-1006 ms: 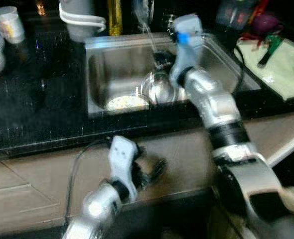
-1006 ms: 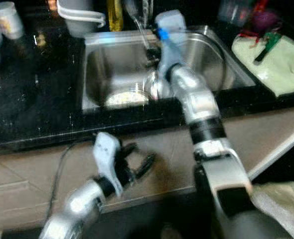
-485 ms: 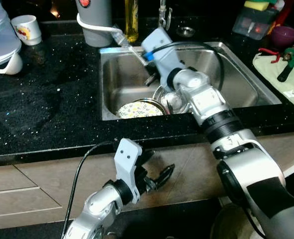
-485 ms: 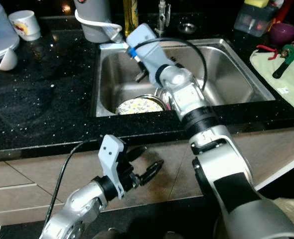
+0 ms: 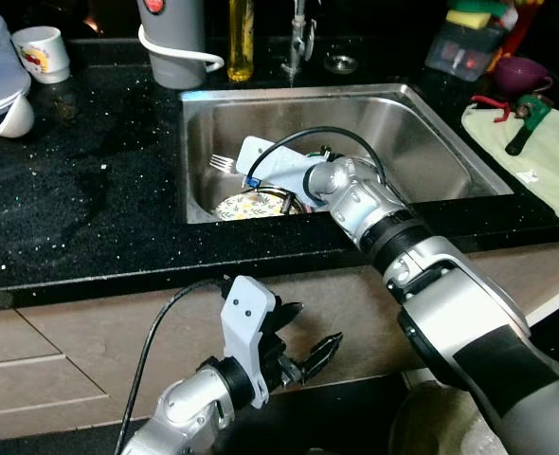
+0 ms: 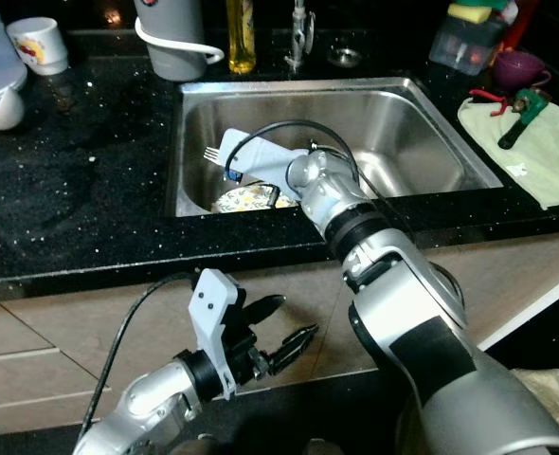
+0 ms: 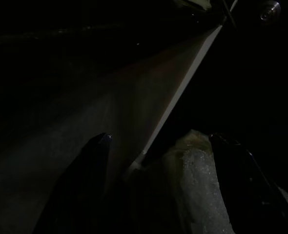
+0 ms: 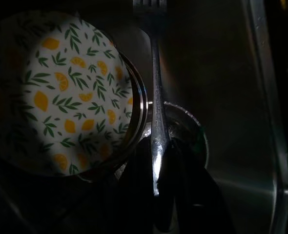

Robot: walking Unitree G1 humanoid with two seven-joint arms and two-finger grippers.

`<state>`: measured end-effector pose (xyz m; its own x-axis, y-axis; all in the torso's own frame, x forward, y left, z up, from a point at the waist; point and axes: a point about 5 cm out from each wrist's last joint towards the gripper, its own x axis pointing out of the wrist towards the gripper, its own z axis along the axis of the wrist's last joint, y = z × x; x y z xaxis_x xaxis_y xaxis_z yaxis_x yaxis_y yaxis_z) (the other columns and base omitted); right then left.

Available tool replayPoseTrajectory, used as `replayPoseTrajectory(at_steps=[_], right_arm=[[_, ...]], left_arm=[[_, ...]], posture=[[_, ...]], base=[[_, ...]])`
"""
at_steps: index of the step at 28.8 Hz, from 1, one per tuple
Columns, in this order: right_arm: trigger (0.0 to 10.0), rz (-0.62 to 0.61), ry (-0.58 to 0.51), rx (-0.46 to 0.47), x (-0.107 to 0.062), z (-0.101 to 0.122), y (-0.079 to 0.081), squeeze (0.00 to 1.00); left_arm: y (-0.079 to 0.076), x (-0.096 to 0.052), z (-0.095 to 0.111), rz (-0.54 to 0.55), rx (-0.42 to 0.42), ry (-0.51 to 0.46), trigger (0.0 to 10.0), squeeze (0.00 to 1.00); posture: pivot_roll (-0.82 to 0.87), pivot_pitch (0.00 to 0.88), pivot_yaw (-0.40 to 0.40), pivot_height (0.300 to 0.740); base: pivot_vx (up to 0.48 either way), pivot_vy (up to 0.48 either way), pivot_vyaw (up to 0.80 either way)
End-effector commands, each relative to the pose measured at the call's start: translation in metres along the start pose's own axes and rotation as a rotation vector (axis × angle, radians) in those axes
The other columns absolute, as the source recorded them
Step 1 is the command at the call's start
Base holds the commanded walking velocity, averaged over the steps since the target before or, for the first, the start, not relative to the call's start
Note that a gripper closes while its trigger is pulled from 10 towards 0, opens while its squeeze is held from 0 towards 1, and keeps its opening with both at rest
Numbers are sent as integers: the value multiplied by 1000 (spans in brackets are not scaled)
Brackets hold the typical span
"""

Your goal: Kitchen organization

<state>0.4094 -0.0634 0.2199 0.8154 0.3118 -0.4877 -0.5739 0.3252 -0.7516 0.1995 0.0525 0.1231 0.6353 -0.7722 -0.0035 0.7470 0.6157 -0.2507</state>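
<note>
My right gripper (image 8: pixel 159 151) is down inside the steel sink (image 5: pixel 422 142), shut on the handle of a metal fork (image 8: pixel 156 97). The fork's tines (image 5: pixel 221 162) point toward the sink's left wall. Just beside and under the fork lies a round plate with a yellow lemon and green leaf pattern (image 8: pixel 61 92), also seen in the eye view as the lemon plate (image 5: pixel 246 204). A round metal piece (image 8: pixel 185 126) lies beneath the fork handle. My left gripper (image 5: pixel 310 330) hangs open below the counter edge, in front of the cabinet, holding nothing.
Black speckled counter (image 5: pixel 90 209) surrounds the sink. Behind it stand a grey jug (image 5: pixel 173 43), an oil bottle (image 5: pixel 241 38), and the faucet (image 5: pixel 298 38). A white mug (image 5: pixel 43 52) is back left. A green cloth (image 5: pixel 545 161) with a tool lies right.
My right arm has swung down from the sink's back left rim to low over the lemon plate, carrying the fork. The camera view has shifted. The left gripper still hangs open.
</note>
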Motion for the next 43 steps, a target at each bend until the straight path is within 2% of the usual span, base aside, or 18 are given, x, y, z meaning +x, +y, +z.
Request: replayPoseTrajectory(at_steps=[1,3,4,7,8,9,11,12,15,25,26,27,28,29,34,37,41,43], right_arm=[[10000,-8,-22,78,2,-1,1,1000],[10000,-19,-38,101,1,1,0,1000],[10000,-50,-125,206,-1,9,-6,1000],[10000,-84,-215,307,-4,16,-15,1000],[10000,-87,-255,356,-7,17,-19,255],[10000,-82,-306,418,-9,18,-23,0],[10000,-68,-483,637,-20,18,-37,0],[10000,-67,-541,701,-23,18,-41,0],[10000,9,-896,940,-47,13,-50,0],[10000,120,-1127,1119,-64,5,-30,0],[10000,173,-1221,1143,-73,7,-26,0],[10000,296,-1413,1197,-94,7,-16,0],[10000,327,-1458,1205,-100,7,-13,0],[10000,327,-1458,1205,-100,7,-13,0],[10000,436,-1577,1225,-128,5,6,0],[10000,415,-1614,1299,-139,-6,15,0],[10000,331,-1582,1376,-140,-25,21,0],[10000,317,-1524,1381,-140,-36,32,0]], left_arm=[[-2,-1,0,-1,-9,6,10000,0],[-2,-1,0,-1,-9,6,10000,0],[-2,-1,0,-1,-9,8,10000,0],[-2,-2,0,0,-10,9,10000,0],[-2,-2,0,0,-9,9,10000,0],[-2,-2,1,0,-8,8,10000,0],[-1,-2,1,2,-3,6,10000,0],[0,-3,1,3,-1,5,10000,0],[2,-4,5,12,19,-10,10000,0],[10,-7,12,65,69,-11,10000,0],[10,-7,12,65,78,-5,10000,0],[10,-8,13,70,92,5,10000,0],[11,-8,13,71,95,7,10000,0],[11,-8,13,71,95,7,10000,0],[16,-11,15,107,130,7,10000,0],[19,-10,18,140,160,-6,10000,0],[16,-10,19,137,157,-7,10000,0],[14,-11,18,133,154,-1,10000,0]], posture=[[45,88,-99,740],[45,88,-99,740],[44,89,-96,740],[44,87,-93,740],[44,87,-93,740],[44,87,-93,740],[42,86,-86,740],[43,86,-86,740],[43,85,-77,740],[48,81,-65,740],[51,80,-66,740],[60,79,-64,740],[60,79,-64,740],[60,79,-64,740],[53,87,-52,740],[52,88,-48,740],[55,88,-47,740],[54,90,-44,740]], base=[[0,0,0],[0,0,0],[0,0,0],[0,0,0],[0,0,0],[0,0,0],[0,0,0],[0,0,0],[0,0,0],[0,0,0],[0,0,0],[0,0,0],[0,0,0],[0,0,0],[0,0,0],[0,0,0],[0,0,0],[0,0,0]])
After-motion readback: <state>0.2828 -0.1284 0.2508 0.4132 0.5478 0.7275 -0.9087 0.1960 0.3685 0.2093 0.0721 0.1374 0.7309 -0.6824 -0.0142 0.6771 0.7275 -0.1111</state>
